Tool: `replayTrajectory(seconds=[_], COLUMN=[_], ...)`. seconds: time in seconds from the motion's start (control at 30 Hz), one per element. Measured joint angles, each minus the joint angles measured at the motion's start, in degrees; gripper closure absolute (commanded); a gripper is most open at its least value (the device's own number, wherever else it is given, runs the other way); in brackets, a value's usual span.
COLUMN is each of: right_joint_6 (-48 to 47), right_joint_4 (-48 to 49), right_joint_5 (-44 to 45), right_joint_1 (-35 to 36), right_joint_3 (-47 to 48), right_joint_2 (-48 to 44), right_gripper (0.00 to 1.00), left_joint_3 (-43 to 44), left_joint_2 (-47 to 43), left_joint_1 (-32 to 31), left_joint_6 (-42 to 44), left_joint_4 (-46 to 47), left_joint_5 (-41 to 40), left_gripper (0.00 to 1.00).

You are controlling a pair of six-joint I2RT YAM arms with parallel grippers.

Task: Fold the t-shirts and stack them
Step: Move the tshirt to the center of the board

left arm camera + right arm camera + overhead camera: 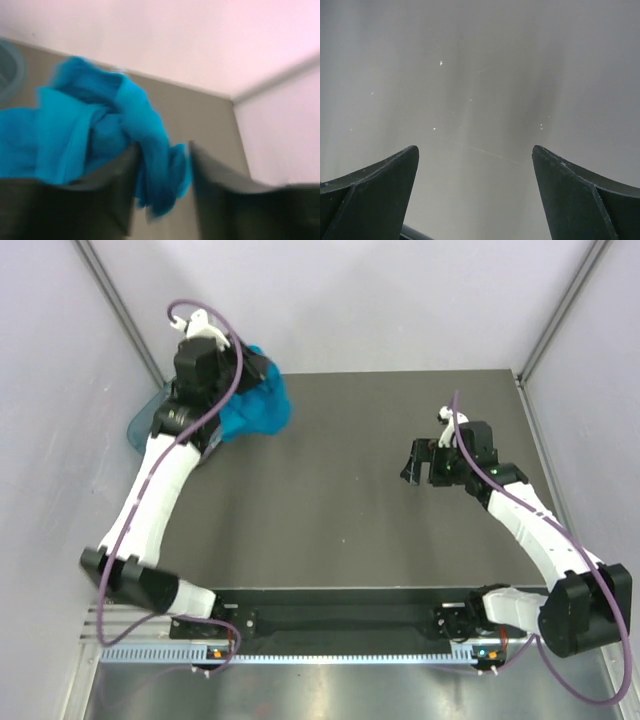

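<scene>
A teal-blue t-shirt (258, 403) hangs bunched in the air well above the far left of the dark table (340, 500), lifted in a heap. My left gripper (230, 380) is over it and is opening, with the cloth at its fingers. In the left wrist view, which is blurred, the cloth (100, 130) hangs bunched between the two dark fingers of that gripper (162, 150). My right gripper (425, 462) hovers over the right half of the table. It stands open (475, 152), with only bare table surface between its fingers.
A teal plastic basket (145, 422) sits at the table's far left edge beside the shirt, its rim (11, 65) just in the left wrist view. Pale walls close in the left, back and right sides.
</scene>
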Motion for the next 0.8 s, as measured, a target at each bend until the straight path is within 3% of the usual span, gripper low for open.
replayTrajectory(seconds=[0.03,0.07,0.23,0.27,0.37,0.5,0.63,0.8], right_joint_6=[0.02,0.02,0.48,0.50,0.52,0.79,1.53,2.71], right_joint_4=[-0.74,-1.57,-5.09,-5.77,-6.75,-7.28,-8.07,-8.50], right_joint_5=[0.00,0.02,0.63,0.92,1.49,1.88,1.44,2.40], right_joint_1=[0.24,0.39,1.09,1.22,1.88,3.13,6.21,13.73], right_joint_3=[0.52,1.25,3.50,3.63,3.74,4.17,9.40,24.09], right_joint_2=[0.00,0.00,-0.20,-0.35,-0.39,3.76,15.21,31.10], right_gripper=[0.04,0.04,0.05,0.05,0.16,0.44,0.38,0.33], left_joint_3=[-2.64,-5.77,-25.09,-28.22,-36.79,-44.09,-48.19,-50.99], left_joint_2=[-2.89,-6.10,-21.24,-22.67,-24.72,-24.81,-24.81,-24.79], left_joint_1=[-2.10,-3.48,-4.22,-4.26,-4.39,-4.57,-6.32,-7.58], left_joint_6=[0.07,0.15,-3.37,-3.69,-4.39,-4.96,-5.18,-5.18], left_joint_4=[0.37,0.33,-0.09,-0.57,-2.78,-5.31,-5.62,-5.55], left_joint_5=[0.79,1.31,2.19,2.38,3.78,7.10,10.14,11.89], left_gripper=[0.12,0.01,0.01,0.06,0.21,0.33,0.34,0.34])
